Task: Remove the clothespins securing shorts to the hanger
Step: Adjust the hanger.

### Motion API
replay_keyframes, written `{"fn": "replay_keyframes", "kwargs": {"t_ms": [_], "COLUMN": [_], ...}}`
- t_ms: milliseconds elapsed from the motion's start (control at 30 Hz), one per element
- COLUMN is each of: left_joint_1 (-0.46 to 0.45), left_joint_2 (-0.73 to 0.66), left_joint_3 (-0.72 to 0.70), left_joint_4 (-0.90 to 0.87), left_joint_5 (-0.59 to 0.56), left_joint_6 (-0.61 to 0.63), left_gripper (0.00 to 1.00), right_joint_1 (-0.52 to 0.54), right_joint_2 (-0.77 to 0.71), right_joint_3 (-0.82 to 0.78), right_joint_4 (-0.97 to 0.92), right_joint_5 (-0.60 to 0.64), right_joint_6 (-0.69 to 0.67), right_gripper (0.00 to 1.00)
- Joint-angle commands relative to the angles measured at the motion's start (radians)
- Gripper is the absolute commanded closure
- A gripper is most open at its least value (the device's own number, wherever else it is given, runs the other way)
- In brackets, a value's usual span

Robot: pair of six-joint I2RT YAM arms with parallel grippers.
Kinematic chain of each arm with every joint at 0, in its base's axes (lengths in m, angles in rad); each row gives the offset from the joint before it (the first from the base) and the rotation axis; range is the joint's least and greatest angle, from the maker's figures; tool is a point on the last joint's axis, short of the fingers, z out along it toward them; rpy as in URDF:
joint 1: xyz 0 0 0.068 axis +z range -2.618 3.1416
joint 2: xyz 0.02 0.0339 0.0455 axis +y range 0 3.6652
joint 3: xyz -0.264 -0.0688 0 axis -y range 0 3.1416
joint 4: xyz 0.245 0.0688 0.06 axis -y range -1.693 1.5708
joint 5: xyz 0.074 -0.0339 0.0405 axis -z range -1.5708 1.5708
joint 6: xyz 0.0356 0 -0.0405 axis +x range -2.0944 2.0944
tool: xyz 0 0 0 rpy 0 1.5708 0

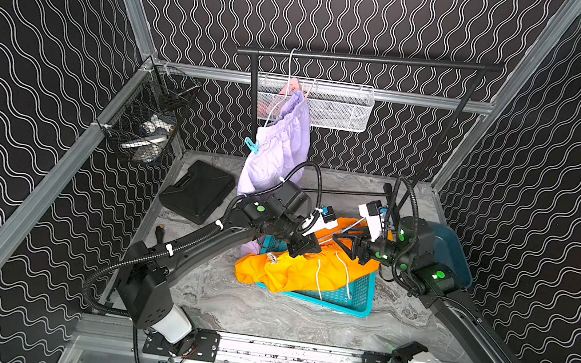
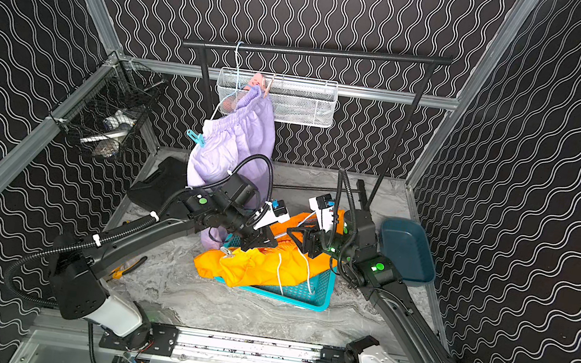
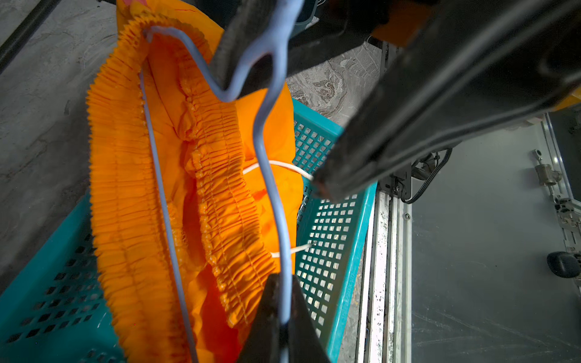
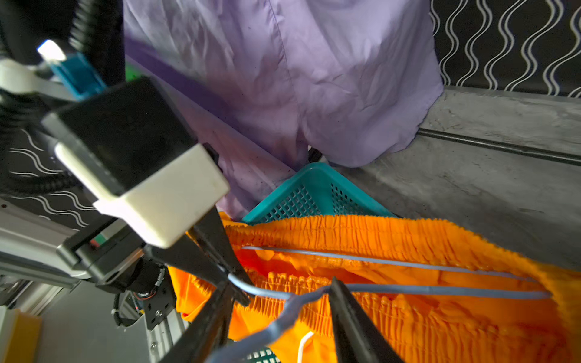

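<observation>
Orange shorts (image 1: 307, 272) (image 3: 132, 188) lie over a teal basket with a light blue wire hanger (image 3: 267, 176) (image 4: 440, 290) through their waistband. My left gripper (image 3: 284, 279) (image 1: 307, 247) is shut on the hanger's wire. My right gripper (image 4: 283, 283) (image 1: 344, 241) stands open, its jaws on either side of the hanger's twisted neck. A whitish clothespin (image 1: 272, 258) (image 2: 226, 251) sits on the orange fabric. Lilac shorts (image 1: 280, 146) (image 4: 298, 78) hang from another hanger on the rail, with a light blue clothespin (image 1: 252, 145) (image 2: 195, 137) at the waistband's lower end and a reddish clothespin (image 2: 268, 87) at its top.
The teal basket (image 1: 353, 301) stands mid-table. A dark blue tray (image 1: 451, 249) lies behind my right arm and a black case (image 1: 198, 191) at the back left. A white mesh basket (image 1: 337, 104) hangs behind the black rail (image 1: 370, 59), a black wire basket (image 1: 149, 114) on the left wall.
</observation>
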State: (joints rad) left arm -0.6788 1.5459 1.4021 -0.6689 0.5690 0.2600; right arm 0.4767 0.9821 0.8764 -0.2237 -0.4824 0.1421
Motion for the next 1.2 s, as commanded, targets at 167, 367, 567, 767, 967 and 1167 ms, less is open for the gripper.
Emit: {"fn": "replay_keyframes", "kwargs": {"t_ms": [167, 367, 567, 767, 967, 1167], "left_joint_1": [-0.019, -0.03, -0.031, -0.032, -0.031, -0.022], "left_joint_2": [0.005, 0.017, 0.025, 0.012, -0.034, -0.117], "left_joint_3": [-0.006, -0.002, -0.001, -0.012, -0.053, -0.081], "left_joint_4": [0.086, 0.088, 0.096, 0.128, 0.189, 0.199], "left_joint_5": [0.069, 0.056, 0.036, -0.037, -0.198, -0.327], "left_joint_6": [0.03, 0.027, 0.015, -0.022, -0.083, -0.136], "left_gripper": [1.0, 1.0, 1.0, 0.93, 0.58, 0.47], "right_joint_1": [0.039, 0.078, 0.109, 0.115, 0.114, 0.114], "right_joint_2": [-0.029, -0.047, -0.059, -0.038, -0.003, 0.043], "right_joint_3": [-0.009, -0.02, -0.027, -0.027, -0.003, 0.038], "right_joint_4": [0.051, 0.07, 0.088, 0.08, 0.07, 0.042], "right_joint_5": [0.209, 0.317, 0.36, 0.428, 0.479, 0.508], "right_joint_6": [0.002, 0.016, 0.019, 0.026, 0.019, 0.019], "right_gripper": [0.77, 0.6, 0.68, 0.9, 1.0, 1.0]}}
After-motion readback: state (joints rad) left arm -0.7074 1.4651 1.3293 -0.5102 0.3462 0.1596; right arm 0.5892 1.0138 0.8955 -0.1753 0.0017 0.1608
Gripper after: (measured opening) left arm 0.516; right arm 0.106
